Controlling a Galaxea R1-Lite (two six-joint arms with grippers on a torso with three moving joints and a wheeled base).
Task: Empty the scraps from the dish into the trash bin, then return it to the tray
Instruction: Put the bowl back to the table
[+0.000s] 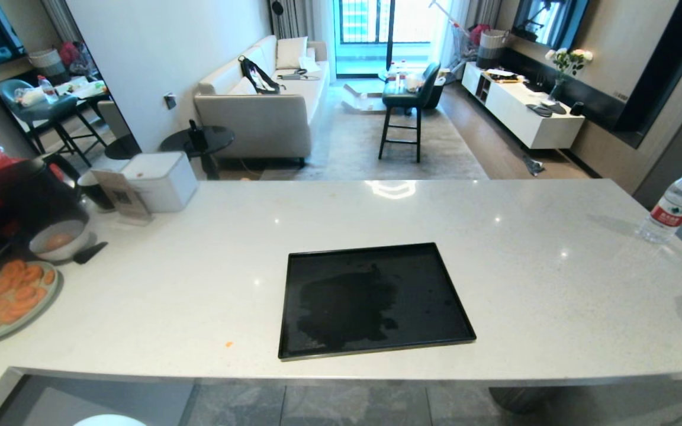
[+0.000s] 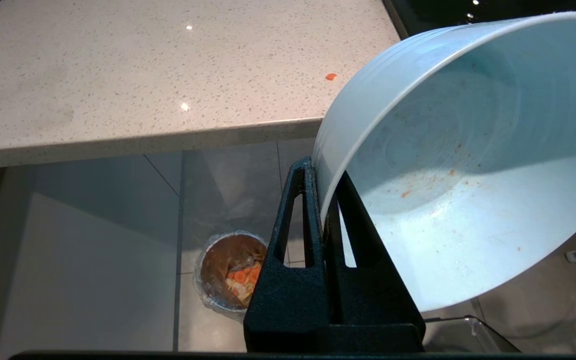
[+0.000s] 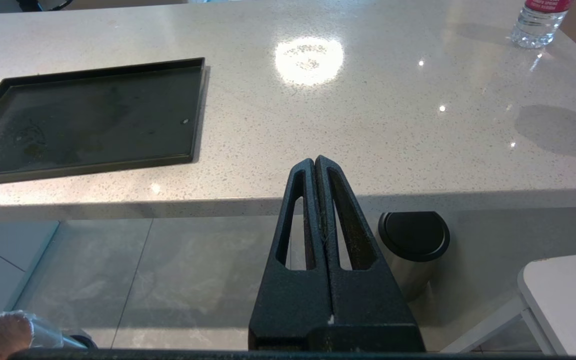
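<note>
- The dish (image 2: 468,165) is a deep round bowl, pale blue-white inside, tipped steeply on its side so the inside faces the wrist camera; only small orange smears and specks cling to its bottom, no slices
- The left pincer (image 2: 324,200) is pressed together on the dish's rim, one finger inside the wall and one outside, holding it off the near edge of the table (image 2: 133,70), above the floor
- The dish sits right at the pincer's tips and spreads away from them to one side, hiding most of what lies behind it
- On the floor, below the table's near edge, stands the trash bin (image 2: 228,274) with its crinkled clear liner; the scraps (image 2: 245,275), orange carrot slices, lie inside it among other pale bits
- The right pincer (image 3: 315,167) is pressed together on nothing, held off the table's near edge, above the floor
- The tray (image 1: 370,299) lies bare on the table, close to the near edge, glossy black with a low rim and a dull smear in its middle
- A tiny orange crumb (image 1: 229,344) lies on the table beside the tray, toward the near edge
- Far off at the table's left end sit a pale-green plate (image 1: 3,302) heaped with orange slices and, just beyond it, a greyish bowl (image 1: 60,239)
- A water bottle (image 1: 672,204) stands at the table's far right corner
</note>
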